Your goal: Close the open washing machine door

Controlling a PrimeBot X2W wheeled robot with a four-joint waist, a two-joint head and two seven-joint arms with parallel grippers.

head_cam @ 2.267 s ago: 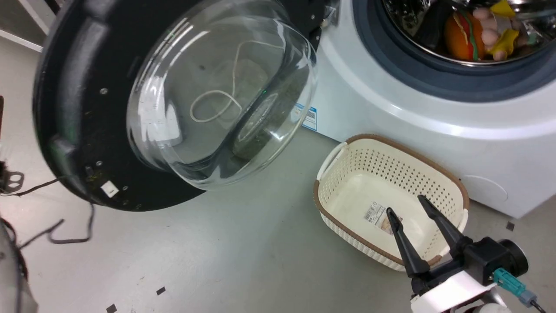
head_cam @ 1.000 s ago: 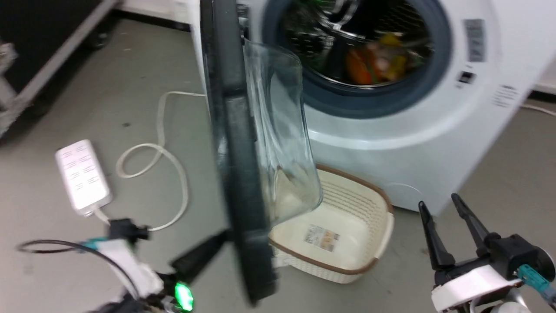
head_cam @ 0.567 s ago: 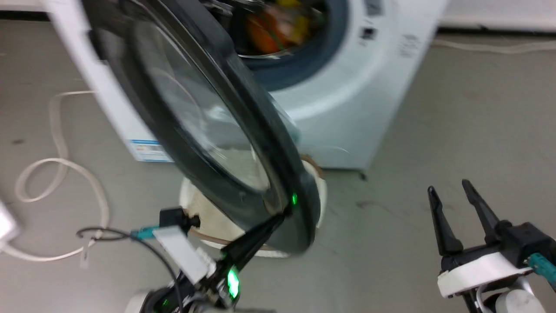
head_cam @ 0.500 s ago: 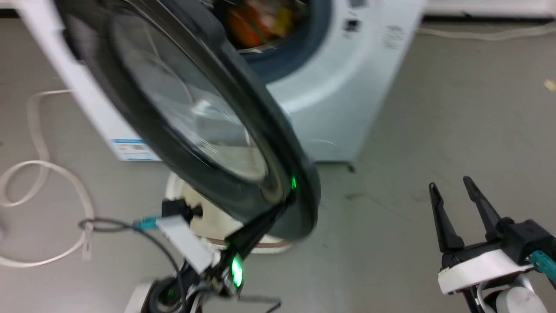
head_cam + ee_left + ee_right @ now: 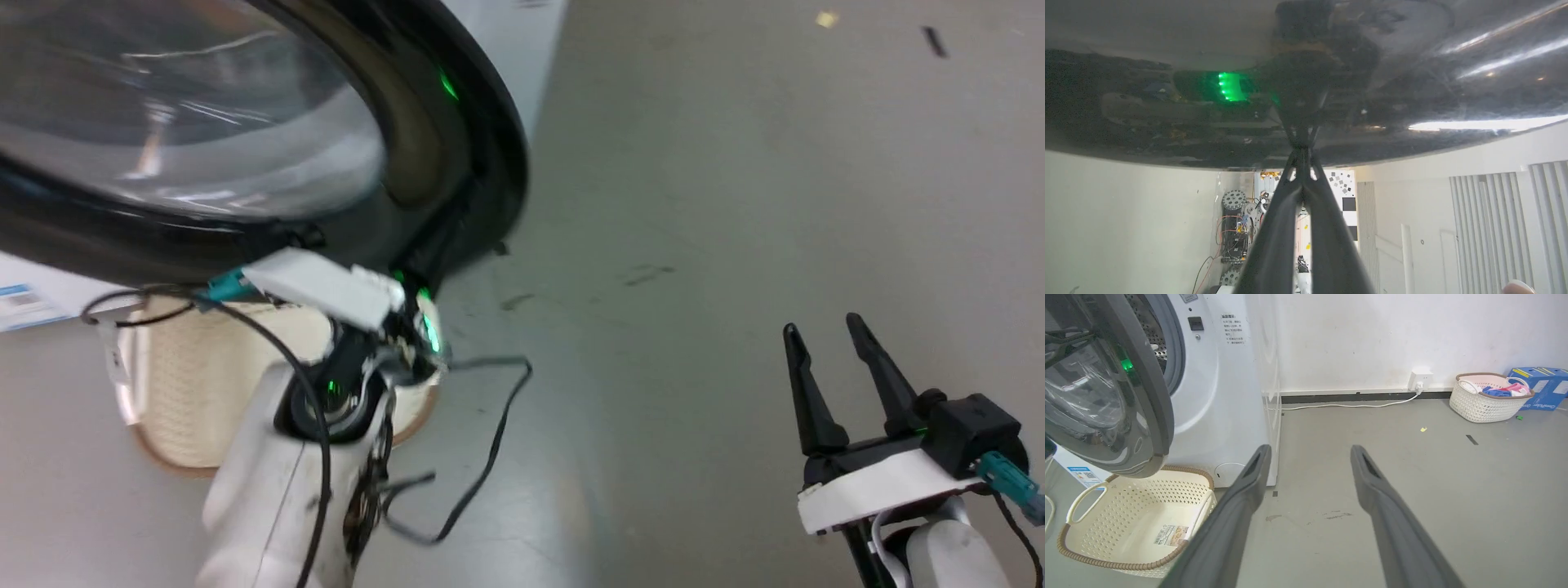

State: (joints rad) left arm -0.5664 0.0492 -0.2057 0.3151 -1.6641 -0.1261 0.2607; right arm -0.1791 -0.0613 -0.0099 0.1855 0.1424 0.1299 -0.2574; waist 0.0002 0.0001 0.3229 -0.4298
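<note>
Glossy black-rimmed washing machine door point(image 5: 457, 155) hangs ajar, its centre clear glass. Tips pinched together, left gripper point(image 5: 1301, 153) touches it; right gripper point(image 5: 821, 325) gapes.

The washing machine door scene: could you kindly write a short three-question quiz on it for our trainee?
1. True or false: the washing machine door is fully shut against the washing machine.
2. What lies inside the cream basket? A) clothes B) just a label C) a toy
3. Fill in: the ___ gripper's closed fingertips press on the door's outer face.
Key: 1 false, a gap shows; 2 B, the label; 3 left gripper.
</note>
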